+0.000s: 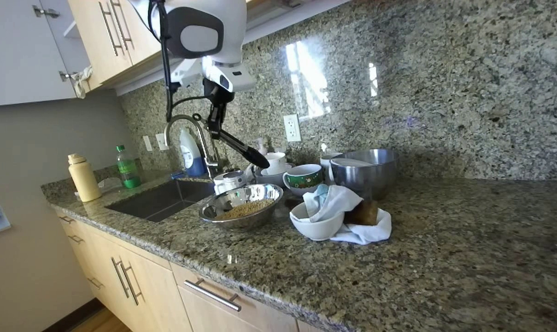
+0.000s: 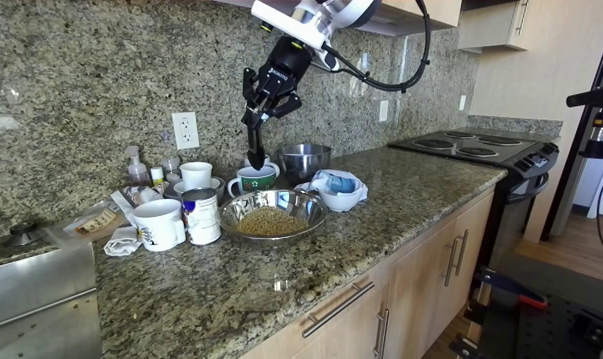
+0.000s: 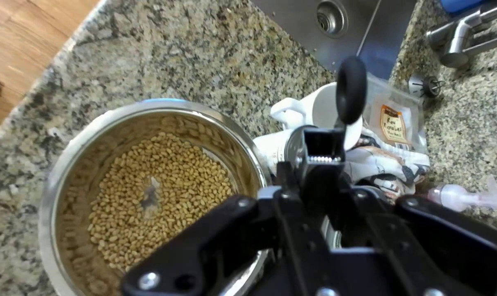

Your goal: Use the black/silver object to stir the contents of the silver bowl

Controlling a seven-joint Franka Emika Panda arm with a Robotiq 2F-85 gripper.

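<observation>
The silver bowl (image 1: pixel 243 223) stands on the counter with tan grains (image 1: pixel 244 210) in it. The bowl (image 2: pixel 299 201) and grains (image 2: pixel 270 222) show in both exterior views, and the bowl (image 3: pixel 209 131) fills the left of the wrist view, a small bare patch amid its grains (image 3: pixel 190 185). My gripper (image 1: pixel 216 124) is shut on the black/silver object (image 1: pixel 239 145) and holds it tilted, its dark lower end above the bowl's back side, apart from the grains. The gripper (image 2: pixel 256 112) and object (image 2: pixel 255 144) also show here. In the wrist view, above my gripper (image 3: pixel 314 185), the object (image 3: pixel 351 90) shows a black loop; its lower end is hidden.
Behind the bowl stand a green mug (image 2: pixel 258 180), a steel pot (image 2: pixel 303 162) and white cups. A can (image 2: pixel 204 224) and white mug (image 2: pixel 159 227) stand beside it. A small white bowl (image 1: pixel 313 229) holds a cloth. The sink (image 1: pixel 167 198) and faucet lie beyond.
</observation>
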